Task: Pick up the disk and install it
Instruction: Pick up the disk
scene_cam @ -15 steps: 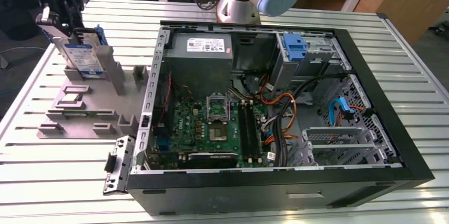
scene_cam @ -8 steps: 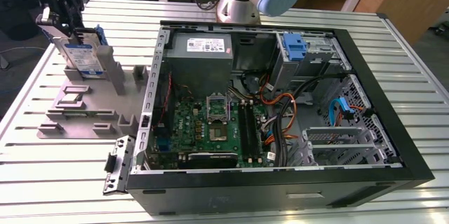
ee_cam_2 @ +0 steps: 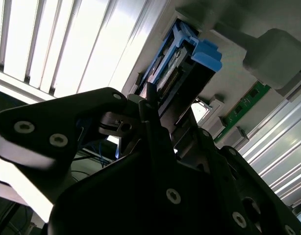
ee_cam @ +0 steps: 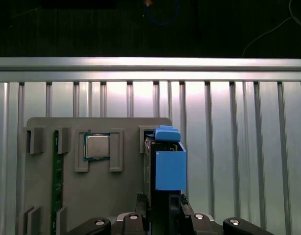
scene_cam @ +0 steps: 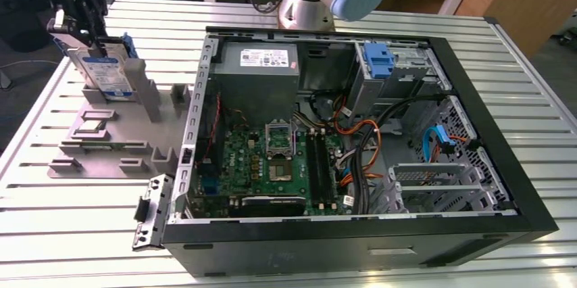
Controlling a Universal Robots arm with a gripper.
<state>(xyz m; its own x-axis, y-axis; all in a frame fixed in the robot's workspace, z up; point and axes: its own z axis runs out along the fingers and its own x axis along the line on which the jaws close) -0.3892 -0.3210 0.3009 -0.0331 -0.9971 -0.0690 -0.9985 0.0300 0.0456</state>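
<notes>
The disk (scene_cam: pixel 102 72) stands on edge in a slot of the grey fixture (scene_cam: pixel 108 140) at the exterior view's left. It is silver with a white-and-blue label and a blue carrier frame. My gripper (scene_cam: pixel 80 31) reaches down onto its top edge, one finger on each flat face. In the first wrist view the disk (ee_cam: pixel 169 166) shows edge-on with its blue tab, running into the gripper (ee_cam: pixel 163 213). In the second wrist view the dark fingers (ee_cam_2: pixel 150 105) pinch the disk (ee_cam_2: pixel 189 61) near its connector end. The disk still rests in the slot.
The open computer case (scene_cam: pixel 528 186) lies at the exterior view's right, with a motherboard (scene_cam: pixel 270 159), loose cables and a drive cage holding a blue bracket (scene_cam: pixel 379 61). The fixture also carries a processor chip (ee_cam: pixel 97 146) and a green memory stick (ee_cam: pixel 56 171). Ribbed metal table (scene_cam: pixel 72 234) all around.
</notes>
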